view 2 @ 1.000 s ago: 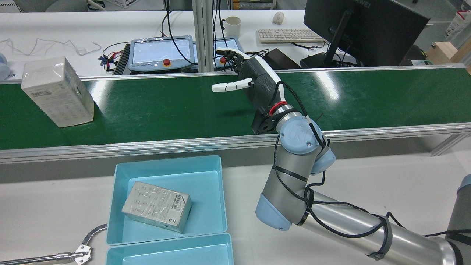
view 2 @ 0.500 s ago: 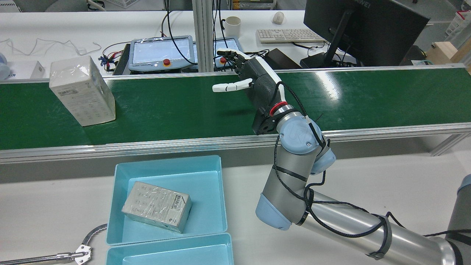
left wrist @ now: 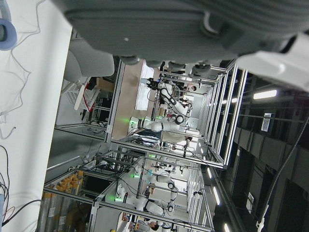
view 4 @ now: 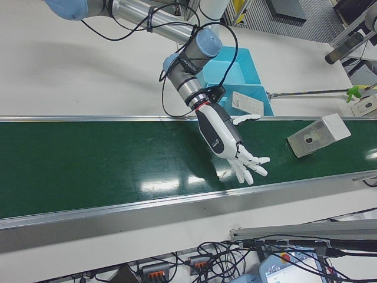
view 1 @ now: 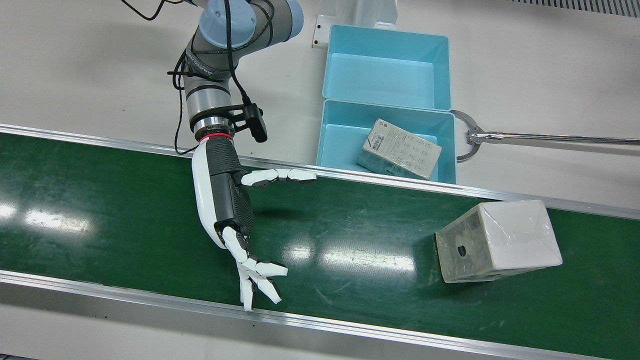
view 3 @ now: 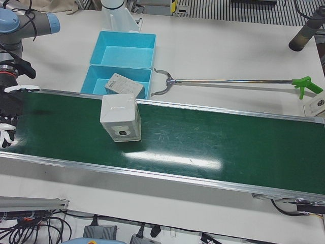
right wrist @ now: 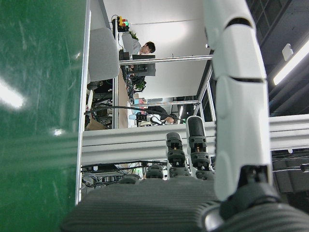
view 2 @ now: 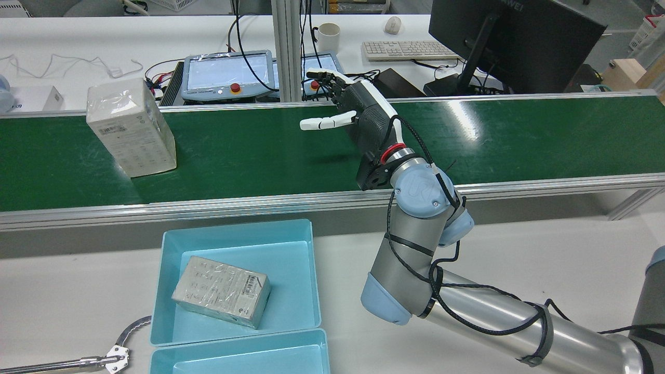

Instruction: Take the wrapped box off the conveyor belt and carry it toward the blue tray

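Observation:
The wrapped box [view 1: 497,240] is white, film-wrapped, and stands on the green conveyor belt [view 1: 100,225]. It also shows in the rear view [view 2: 131,127], far to the left of my right hand. My right hand [view 1: 235,220] is open and empty, stretched across the belt with fingers spread; it shows in the rear view [view 2: 358,117] and the right-front view [view 4: 227,141]. The blue tray [view 1: 345,145] sits beside the belt's near rail and holds another wrapped box [view 1: 400,148]. My left hand [left wrist: 145,24] shows only as a palm edge in its own view.
A second blue tray [view 1: 385,70] stands behind the first. A long reacher tool [view 1: 550,137] lies on the white table beside the trays. Aluminium rails [view 1: 350,175] edge the belt. Screens, pendants and a keyboard stand beyond the belt in the rear view.
The wrapped box has ridden the belt to the right in the rear view, toward my right hand. The right hand and arm have stayed put.

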